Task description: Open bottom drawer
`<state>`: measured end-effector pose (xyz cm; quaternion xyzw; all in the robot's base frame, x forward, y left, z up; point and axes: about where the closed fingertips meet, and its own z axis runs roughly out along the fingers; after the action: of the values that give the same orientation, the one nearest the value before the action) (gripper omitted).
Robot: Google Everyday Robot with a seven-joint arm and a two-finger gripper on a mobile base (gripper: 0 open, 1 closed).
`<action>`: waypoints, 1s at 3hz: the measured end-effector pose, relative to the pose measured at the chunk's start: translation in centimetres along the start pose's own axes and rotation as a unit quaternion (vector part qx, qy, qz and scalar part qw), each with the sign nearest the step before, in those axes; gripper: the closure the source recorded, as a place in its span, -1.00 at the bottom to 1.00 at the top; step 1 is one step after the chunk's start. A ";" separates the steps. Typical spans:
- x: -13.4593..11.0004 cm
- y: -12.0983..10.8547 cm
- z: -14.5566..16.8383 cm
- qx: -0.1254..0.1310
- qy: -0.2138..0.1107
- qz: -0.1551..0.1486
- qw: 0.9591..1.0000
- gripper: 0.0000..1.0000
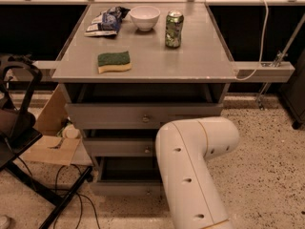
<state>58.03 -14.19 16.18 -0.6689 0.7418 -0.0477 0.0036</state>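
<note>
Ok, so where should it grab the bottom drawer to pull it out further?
The bottom drawer already stands partly out, leaving its front panel's top edge exposed with a gap behind. Hooking that edge from above, where the white arm leaves it uncovered, looks most workable, then pulling straight out. Its knob isn't visible here, and the claw is not in view.

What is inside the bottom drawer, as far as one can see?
The bottom drawer stands partly out; its visible left part shows only a dark floor, with no items seen. The robot arm covers its right part, and the gripper is not in view.
</note>
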 end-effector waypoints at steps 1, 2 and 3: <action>0.3 0.6 -0.2 -0.006 0.004 0.003 1.000 1.00; 0.6 1.2 -0.4 -0.011 0.009 0.007 1.000 1.00; 0.8 1.7 -0.6 -0.016 0.013 0.011 1.000 1.00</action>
<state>56.20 -14.75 16.71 -0.6604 0.7495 -0.0441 -0.0161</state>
